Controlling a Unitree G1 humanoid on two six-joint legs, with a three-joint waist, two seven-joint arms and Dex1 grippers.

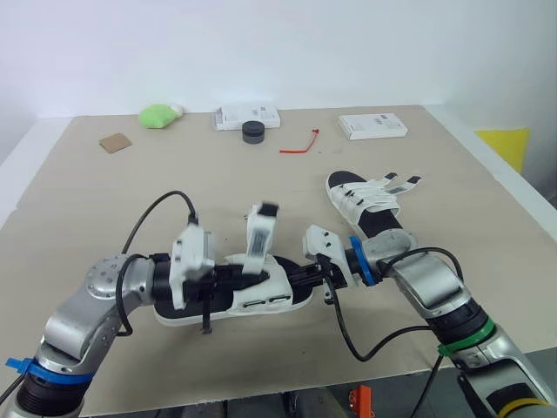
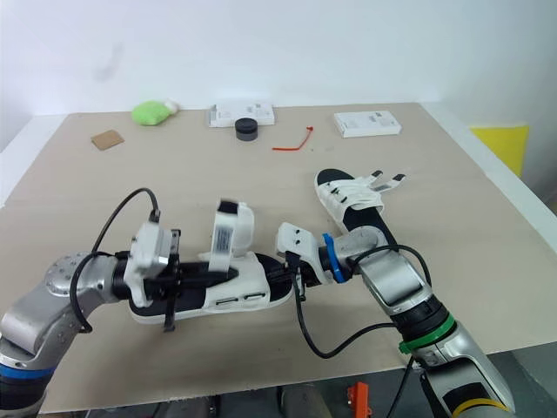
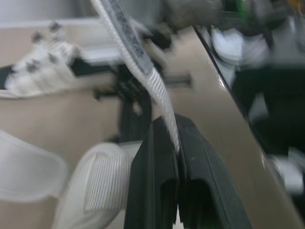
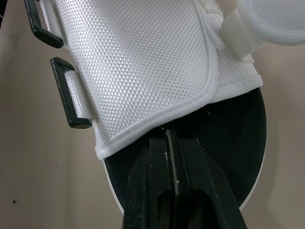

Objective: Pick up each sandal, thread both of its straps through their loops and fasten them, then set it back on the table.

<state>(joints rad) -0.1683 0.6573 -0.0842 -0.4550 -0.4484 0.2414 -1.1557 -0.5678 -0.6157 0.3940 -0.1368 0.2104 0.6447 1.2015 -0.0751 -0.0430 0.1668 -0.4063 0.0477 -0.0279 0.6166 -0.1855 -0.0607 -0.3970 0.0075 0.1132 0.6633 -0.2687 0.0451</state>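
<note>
Left hand pinches strap, right hand sandal

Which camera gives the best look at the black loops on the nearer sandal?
The right wrist view: two black loops lie close up beside the white mesh upper. Both eye views show them as small dark slots on the side of the sandal. The left wrist view looks along the raised strap.

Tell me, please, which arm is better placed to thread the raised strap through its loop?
Probably left: the left gripper pinches the strap; the right gripper clamps the near sandal, steadying it.
</note>
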